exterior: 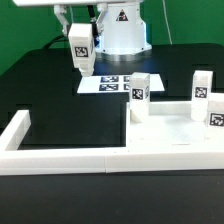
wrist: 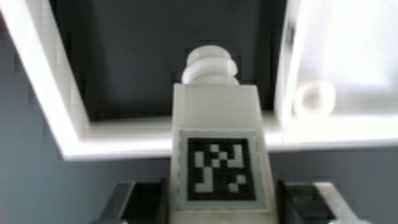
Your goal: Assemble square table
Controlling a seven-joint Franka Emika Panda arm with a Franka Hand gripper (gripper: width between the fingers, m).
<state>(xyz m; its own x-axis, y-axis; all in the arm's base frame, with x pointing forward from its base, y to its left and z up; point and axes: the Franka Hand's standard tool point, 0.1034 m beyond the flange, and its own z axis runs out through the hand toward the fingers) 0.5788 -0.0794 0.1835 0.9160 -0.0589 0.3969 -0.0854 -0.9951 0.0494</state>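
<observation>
Black surface [exterior: 60,85] fills most of the exterior view, with a green backdrop behind it at the upper edge of the frame.

1. Hand [exterior: 80,62]: located in the upper centre of the exterior view, raised above the surface. It is clamped on a tagged leg [exterior: 80,45]. In the wrist view the dark fingers [wrist: 134,200] flank the leg [wrist: 217,140] at the lower edge of the frame and are cut off there; the contact points are blurred. The leg's tag faces the wrist camera, and its rounded peg end points away from the lens.

2. Marker board [exterior: 112,85]: lies flat on the surface just below and beside the hand in the exterior view, partly hidden by a standing leg.

3. Standing legs: one [exterior: 139,95] stands at frame centre right; two more [exterior: 203,88] [exterior: 217,110] stand near the right edge, the last cut off by the frame.

4. Square table [exterior: 165,125]: lies flat in the right half of the exterior view. In the wrist view only a rim portion and one round corner socket [wrist: 317,97] appear at the right; the rest is out of frame.

5. Fence bars [exterior: 60,158]: run along the lower frame and up the left side [exterior: 15,128]. The wrist view shows them as a blurred white corner [wrist: 80,130].
</observation>
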